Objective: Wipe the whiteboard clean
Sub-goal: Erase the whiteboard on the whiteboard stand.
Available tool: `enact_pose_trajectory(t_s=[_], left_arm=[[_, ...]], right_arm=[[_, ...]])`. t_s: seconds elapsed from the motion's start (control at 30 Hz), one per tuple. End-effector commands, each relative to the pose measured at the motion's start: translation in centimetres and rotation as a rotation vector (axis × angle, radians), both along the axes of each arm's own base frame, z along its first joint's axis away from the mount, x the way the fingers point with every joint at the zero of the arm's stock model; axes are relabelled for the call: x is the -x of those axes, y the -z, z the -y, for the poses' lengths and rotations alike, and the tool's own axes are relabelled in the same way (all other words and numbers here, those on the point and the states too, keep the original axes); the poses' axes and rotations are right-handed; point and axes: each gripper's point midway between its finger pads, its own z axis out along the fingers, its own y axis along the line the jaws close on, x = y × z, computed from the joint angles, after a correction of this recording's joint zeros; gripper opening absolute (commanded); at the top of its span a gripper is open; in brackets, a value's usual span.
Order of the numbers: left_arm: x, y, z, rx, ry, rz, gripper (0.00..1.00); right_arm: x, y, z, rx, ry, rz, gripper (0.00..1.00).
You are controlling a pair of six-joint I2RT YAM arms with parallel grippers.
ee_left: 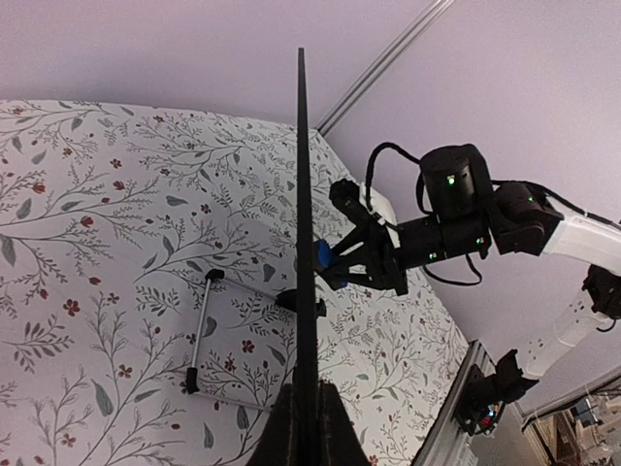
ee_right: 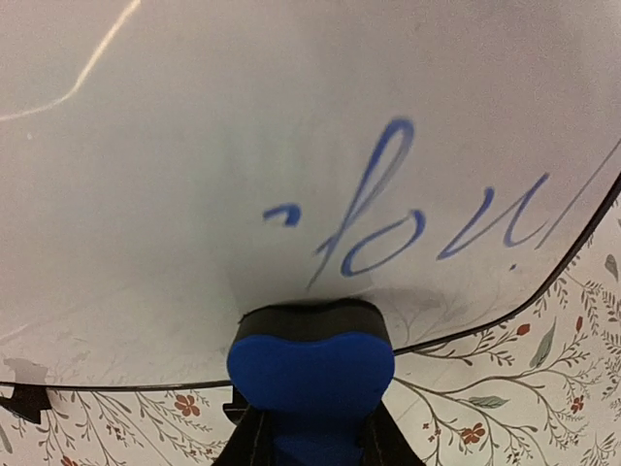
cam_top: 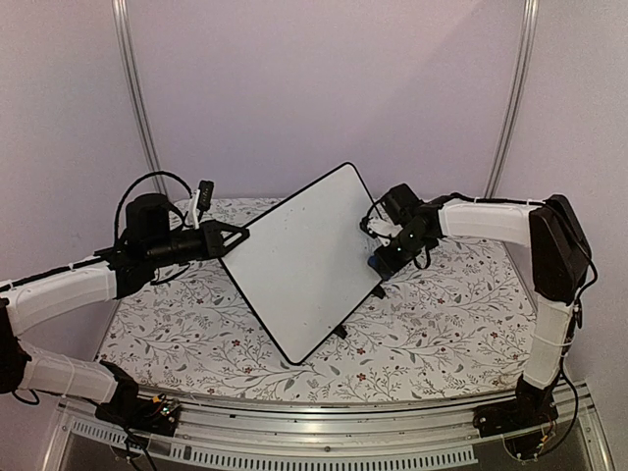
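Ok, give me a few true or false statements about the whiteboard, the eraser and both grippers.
1. The left gripper clamps the whiteboard by its edge. True.
2. The right gripper is empty. False: it grips a blue eraser.
3. The whiteboard is wiped clean. False: blue handwriting remains on it.
4. The tablecloth has a floral print. True.

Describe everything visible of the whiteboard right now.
The whiteboard is glossy white with a thin black frame and rounded corners, raised and tilted over the floral tablecloth. The left gripper clamps its edge. Blue handwriting shows near one corner, where the blue eraser in the right gripper meets its face.
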Motion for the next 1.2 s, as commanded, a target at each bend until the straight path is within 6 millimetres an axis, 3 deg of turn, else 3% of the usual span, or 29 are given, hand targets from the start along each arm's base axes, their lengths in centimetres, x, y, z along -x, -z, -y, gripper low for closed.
enact_pose_trajectory(t_s=[0.0, 0.13, 0.23, 0.5, 0.7, 0.87, 1.17], left_arm=[[2.1, -2.3, 2.2, 0.032, 0.155, 0.079, 0.0], [2.1, -2.2, 2.2, 0.031, 0.155, 0.078, 0.0], [2.1, -2.4, 2.2, 0.031, 0.154, 0.081, 0.0], [2.2, -2.5, 2.1, 0.033, 0.154, 0.085, 0.0], [2.2, -2.4, 2.2, 0.035, 0.158, 0.081, 0.0], [2.2, -2.3, 2.2, 0.035, 0.157, 0.079, 0.0], [2.2, -2.3, 2.2, 0.035, 0.16, 0.08, 0.0]], right_arm=[[-3.7, -3.7, -3.0, -0.079, -0.021, 0.137, 0.0], [-5.2, -4.7, -3.1, -0.06, -0.008, 0.183, 0.0], [-5.3, -4.2, -3.0, -0.049, -0.008, 0.179, 0.0], [-1.9, 2.1, -0.3, 0.01, -0.002, 0.041, 0.0], [0.6, 4.0, 0.3, -0.026, -0.006, -0.028, 0.0], [0.4, 3.3, -0.2, -0.05, -0.007, -0.02, 0.0], [-3.6, -2.0, -2.8, -0.113, -0.039, 0.11, 0.0]])
